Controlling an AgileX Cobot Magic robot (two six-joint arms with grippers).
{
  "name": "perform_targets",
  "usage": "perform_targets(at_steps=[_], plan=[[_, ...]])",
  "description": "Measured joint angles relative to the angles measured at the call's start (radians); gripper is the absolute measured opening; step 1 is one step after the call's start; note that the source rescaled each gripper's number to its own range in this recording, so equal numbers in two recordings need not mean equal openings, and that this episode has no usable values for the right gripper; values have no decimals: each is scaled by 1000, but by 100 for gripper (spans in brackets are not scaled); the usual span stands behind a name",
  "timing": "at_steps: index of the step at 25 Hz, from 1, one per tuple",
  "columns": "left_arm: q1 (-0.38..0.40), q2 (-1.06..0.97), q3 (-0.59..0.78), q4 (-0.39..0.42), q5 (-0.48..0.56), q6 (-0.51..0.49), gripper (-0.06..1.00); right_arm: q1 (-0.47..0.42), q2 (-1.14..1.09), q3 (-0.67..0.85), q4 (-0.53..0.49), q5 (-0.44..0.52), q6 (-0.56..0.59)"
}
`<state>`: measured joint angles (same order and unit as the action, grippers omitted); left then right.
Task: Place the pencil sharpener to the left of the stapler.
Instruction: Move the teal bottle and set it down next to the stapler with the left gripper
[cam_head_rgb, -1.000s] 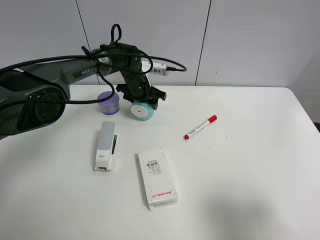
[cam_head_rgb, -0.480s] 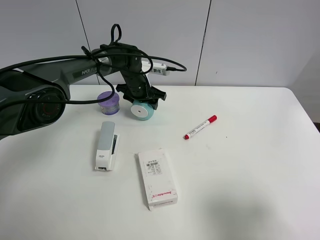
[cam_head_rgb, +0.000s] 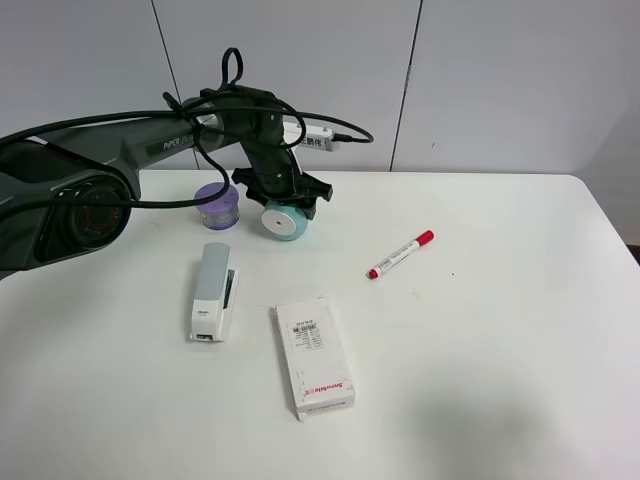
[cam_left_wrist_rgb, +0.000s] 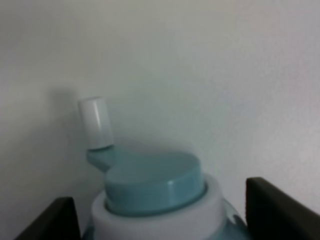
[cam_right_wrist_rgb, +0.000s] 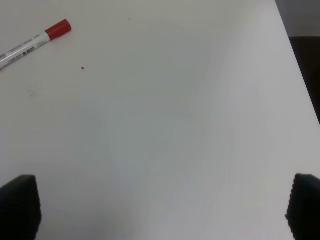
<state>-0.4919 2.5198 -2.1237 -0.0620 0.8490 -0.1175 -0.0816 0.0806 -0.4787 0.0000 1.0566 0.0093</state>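
The teal pencil sharpener (cam_head_rgb: 288, 223) lies on the table at the back, its white round face toward the front. My left gripper (cam_head_rgb: 285, 203) comes down over it, one finger on each side. In the left wrist view the sharpener (cam_left_wrist_rgb: 155, 192) fills the gap between the dark fingertips (cam_left_wrist_rgb: 62, 220), which appear to touch its body, so the left gripper (cam_left_wrist_rgb: 160, 222) is shut on it. The stapler (cam_head_rgb: 213, 290), grey on top with a white base, lies in front and to the left of the sharpener. My right gripper (cam_right_wrist_rgb: 162, 212) is open over bare table.
A purple round container (cam_head_rgb: 215, 206) stands just left of the sharpener. A white labelled box (cam_head_rgb: 314, 356) lies right of the stapler. A red-capped marker (cam_head_rgb: 400, 254) lies further right; the right wrist view shows the marker (cam_right_wrist_rgb: 32, 44) too. The table's right edge (cam_right_wrist_rgb: 295, 65) is close.
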Motion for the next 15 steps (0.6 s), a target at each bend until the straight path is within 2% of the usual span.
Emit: perform_targets(at_steps=[9, 15], plan=[[0, 7, -73, 49, 97, 0, 0, 0, 0, 0, 0, 0, 0], [0, 7, -105, 53, 152, 0, 0, 0, 0, 0, 0, 0, 0]])
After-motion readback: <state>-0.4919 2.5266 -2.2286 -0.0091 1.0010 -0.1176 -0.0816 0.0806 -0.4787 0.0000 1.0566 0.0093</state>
